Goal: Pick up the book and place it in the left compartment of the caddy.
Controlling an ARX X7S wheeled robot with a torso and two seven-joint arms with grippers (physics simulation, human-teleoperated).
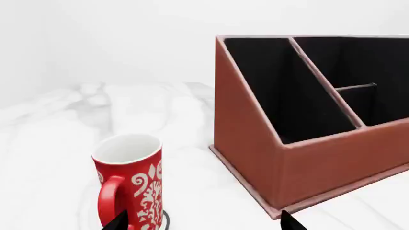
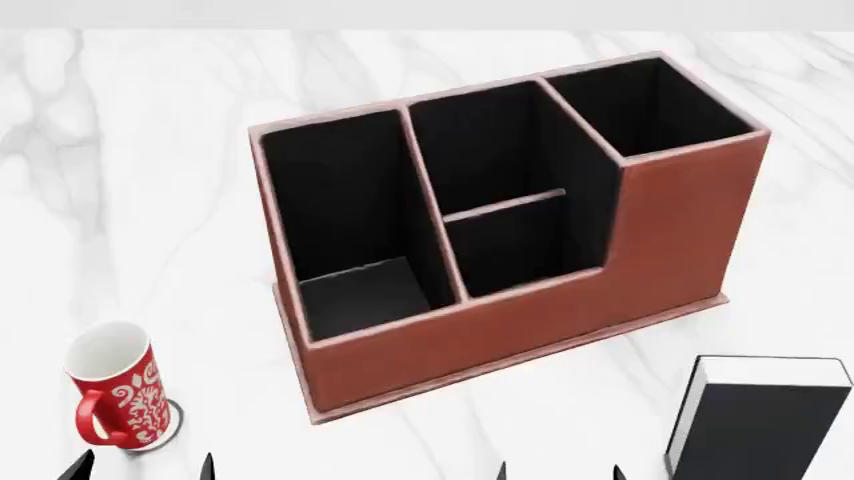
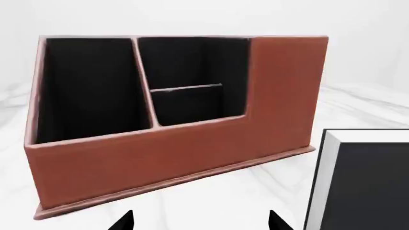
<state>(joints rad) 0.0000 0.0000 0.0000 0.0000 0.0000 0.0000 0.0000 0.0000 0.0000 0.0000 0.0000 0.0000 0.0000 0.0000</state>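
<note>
book (image 2: 767,425) upright on counter (image 2: 147,180) just right of right tool (image 2: 558,470), tool spread open and empty, left tool (image 2: 140,467) open and empty near mug (image 2: 118,388), caddy (image 2: 534,310) ahead, left compartment (image 2: 350,215) unblocked, bare counter between

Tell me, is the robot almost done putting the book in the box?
Not yet. Nothing looks done: the book stands on the table near the caddy, untouched. The left gripper and right gripper are open and hold nothing. The left compartment is empty. Grabbing, lifting and dropping the book in are all left.
</note>
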